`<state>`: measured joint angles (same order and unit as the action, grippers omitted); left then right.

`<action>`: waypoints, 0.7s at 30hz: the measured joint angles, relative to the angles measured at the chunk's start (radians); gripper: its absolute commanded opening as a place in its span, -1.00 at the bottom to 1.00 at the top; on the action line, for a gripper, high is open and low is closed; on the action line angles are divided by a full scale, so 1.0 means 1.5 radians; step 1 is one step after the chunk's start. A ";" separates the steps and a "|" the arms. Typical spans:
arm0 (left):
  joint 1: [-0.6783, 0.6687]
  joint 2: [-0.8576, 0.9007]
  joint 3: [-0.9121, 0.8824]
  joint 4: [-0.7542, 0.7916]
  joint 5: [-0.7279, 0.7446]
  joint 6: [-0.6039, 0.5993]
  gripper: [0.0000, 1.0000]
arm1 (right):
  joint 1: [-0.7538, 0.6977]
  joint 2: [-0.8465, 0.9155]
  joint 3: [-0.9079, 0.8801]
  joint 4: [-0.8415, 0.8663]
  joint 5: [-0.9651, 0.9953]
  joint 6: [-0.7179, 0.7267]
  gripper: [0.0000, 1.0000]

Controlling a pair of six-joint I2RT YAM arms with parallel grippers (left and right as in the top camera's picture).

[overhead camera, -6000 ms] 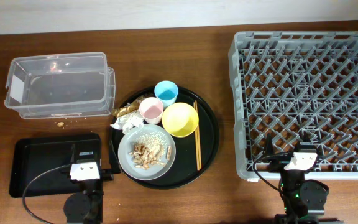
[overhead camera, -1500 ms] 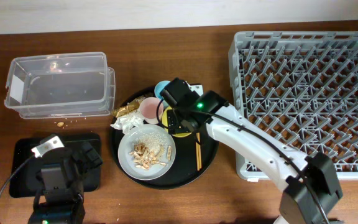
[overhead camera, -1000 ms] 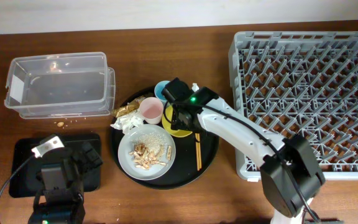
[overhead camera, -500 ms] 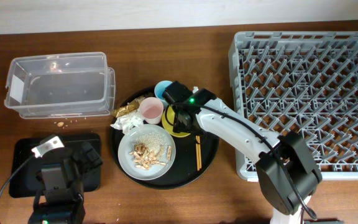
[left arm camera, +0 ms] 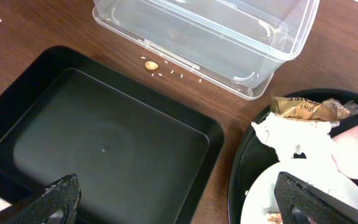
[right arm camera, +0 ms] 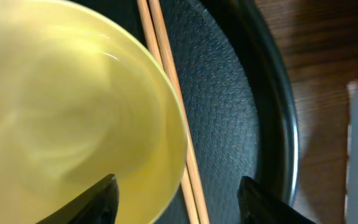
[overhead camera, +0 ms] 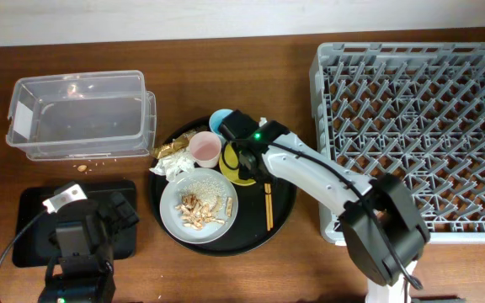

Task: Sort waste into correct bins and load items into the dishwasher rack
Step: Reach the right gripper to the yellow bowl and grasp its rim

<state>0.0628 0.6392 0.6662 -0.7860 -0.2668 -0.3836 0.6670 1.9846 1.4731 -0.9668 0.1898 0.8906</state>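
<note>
Straddling bowl rim with right gripper, jaws spread, pinching nothing yet. Sits on tray, toward right edge; chopsticks just outside, alongside rim. Left gripper off tray, jaws wide.

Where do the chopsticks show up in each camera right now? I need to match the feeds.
Overhead: chopsticks on the right side of the round black tray, upper ends hidden.
Left wrist: not in it.
Right wrist: running top to bottom along the yellow bowl's right rim.
Shared landmark: the round black tray's rim, in all three.
</note>
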 measured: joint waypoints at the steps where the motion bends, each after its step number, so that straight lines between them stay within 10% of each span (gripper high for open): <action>1: 0.000 0.000 0.000 0.000 0.000 0.000 0.98 | 0.000 0.006 0.000 0.000 0.000 0.000 0.20; 21: 0.000 0.000 0.000 0.000 0.000 0.000 0.98 | -0.003 0.015 -0.001 0.010 -0.020 0.006 -0.89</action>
<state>0.0628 0.6392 0.6662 -0.7860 -0.2668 -0.3836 0.6632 2.0075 1.4715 -0.9520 0.1593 0.8989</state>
